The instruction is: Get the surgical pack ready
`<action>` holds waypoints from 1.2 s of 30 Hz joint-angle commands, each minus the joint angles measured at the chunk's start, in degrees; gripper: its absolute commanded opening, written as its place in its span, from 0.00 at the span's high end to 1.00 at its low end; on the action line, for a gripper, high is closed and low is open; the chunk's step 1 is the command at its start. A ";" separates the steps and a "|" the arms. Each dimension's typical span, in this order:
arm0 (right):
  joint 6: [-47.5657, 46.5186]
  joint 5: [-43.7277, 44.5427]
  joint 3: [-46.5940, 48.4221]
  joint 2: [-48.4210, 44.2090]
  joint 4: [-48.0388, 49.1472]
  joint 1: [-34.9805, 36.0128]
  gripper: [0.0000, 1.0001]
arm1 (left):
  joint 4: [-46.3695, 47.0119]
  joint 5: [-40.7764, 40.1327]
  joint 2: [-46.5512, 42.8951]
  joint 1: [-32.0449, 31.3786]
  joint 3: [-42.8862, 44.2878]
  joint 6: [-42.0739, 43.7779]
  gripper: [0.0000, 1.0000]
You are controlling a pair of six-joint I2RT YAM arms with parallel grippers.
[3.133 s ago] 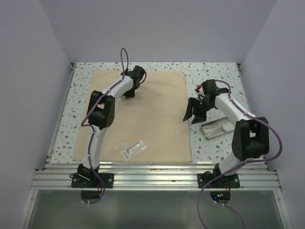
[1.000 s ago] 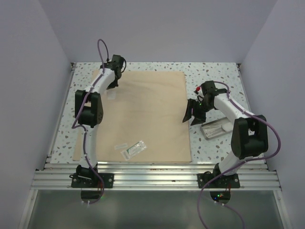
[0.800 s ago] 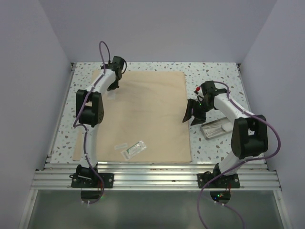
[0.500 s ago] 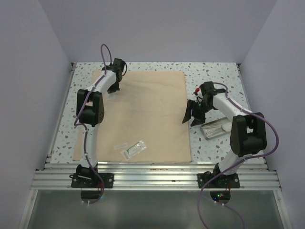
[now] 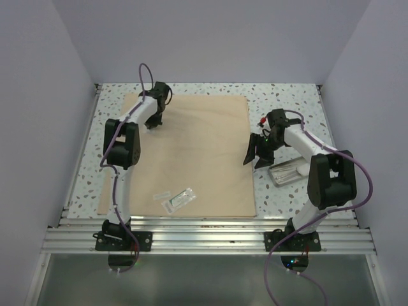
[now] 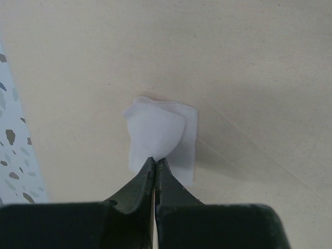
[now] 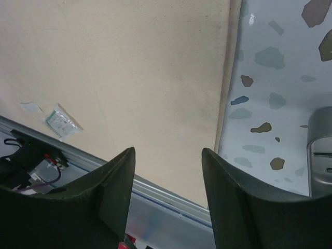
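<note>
**Top view.** The surgical pack [image 5: 191,153] lies unfolded as a flat tan sheet on the speckled table [image 5: 287,102], covering the left and centre of it. The left gripper [image 5: 152,122] is down at the sheet's far left corner. From this angle I cannot tell how its jaws stand. The right gripper [image 5: 257,153] hangs just over the sheet's right edge with its jaws apart. A metal tray [image 5: 287,172] sits on the bare table to the right of that gripper, off the sheet. A clear pouch [image 5: 180,199] lies on the sheet near its front edge.

**Left wrist view.** The two fingers are drawn together and pinch the near edge of a small white pad [image 6: 158,135] resting on the tan cloth. The pad's upper layer curls upward.

**Right wrist view.** Both fingers stand wide apart and hold nothing. They are above the line where the cloth's edge meets bare table. One end of the tray shows at the right border.
</note>
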 commanded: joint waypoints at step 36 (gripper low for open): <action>-0.54 -1.89 0.76 0.70 1.21 1.34 0.42 | 8.04 4.88 -11.12 -0.01 -6.07 -1.41 0.51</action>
